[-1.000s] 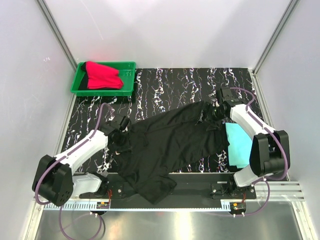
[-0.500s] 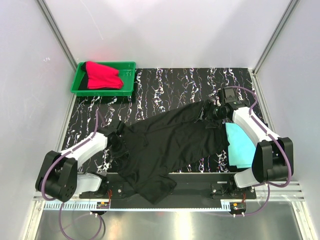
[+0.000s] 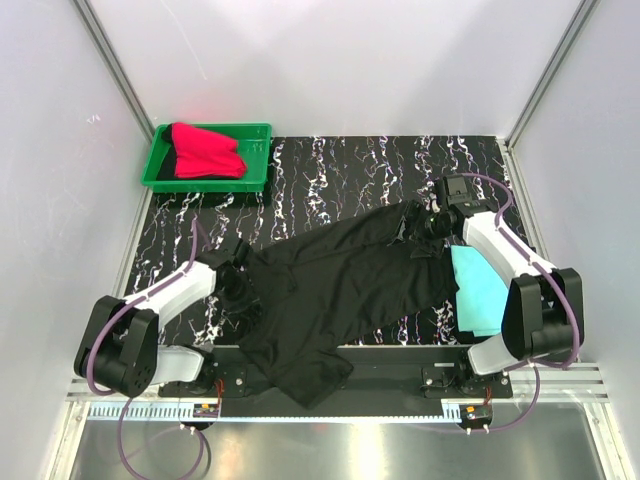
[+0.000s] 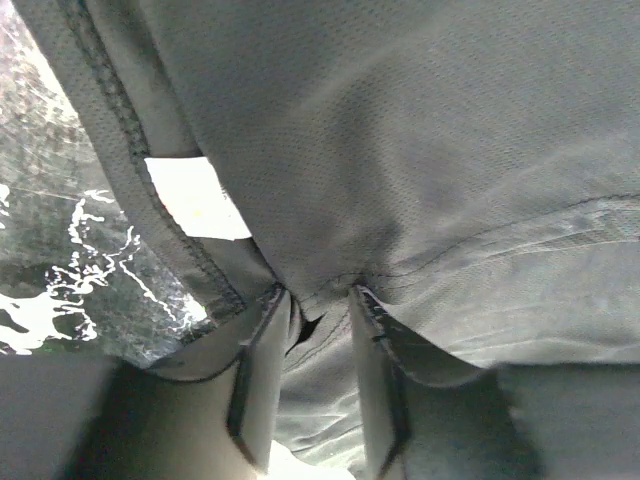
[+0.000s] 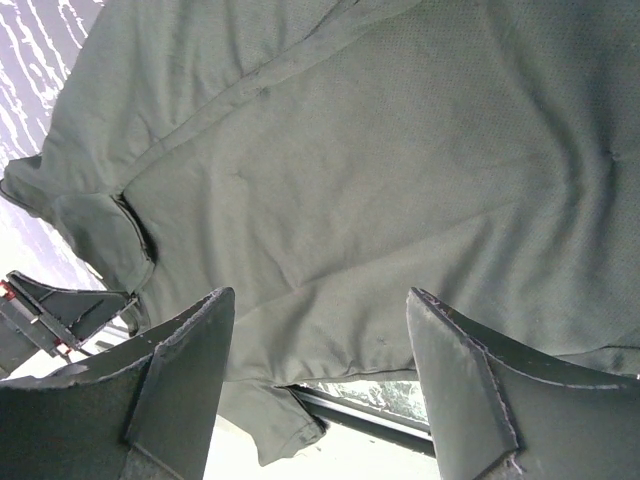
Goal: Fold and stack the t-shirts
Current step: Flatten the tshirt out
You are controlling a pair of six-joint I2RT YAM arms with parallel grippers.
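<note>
Top external view: left gripper (image 3: 240,284) is at the spread black shirt (image 3: 345,285), fingers partly open; right gripper (image 3: 424,226) rests over its far corner, fingers wide apart.

**Technician:** What is the link finish?
**Manual:** The left arm (image 3: 170,292) and right arm (image 3: 500,245) have white rounded shells and black cylindrical joint housings (image 3: 540,310).
**Technician:** And the cabling?
**Manual:** A purple cable (image 3: 498,186) is routed along each arm.
**Technician:** The fingers?
**Manual:** Those of the left gripper (image 4: 320,295) are dark, flat and narrow. The right gripper (image 5: 320,295) has dark grey, wedge-shaped fingers (image 5: 180,370) with chipped edges.
</note>
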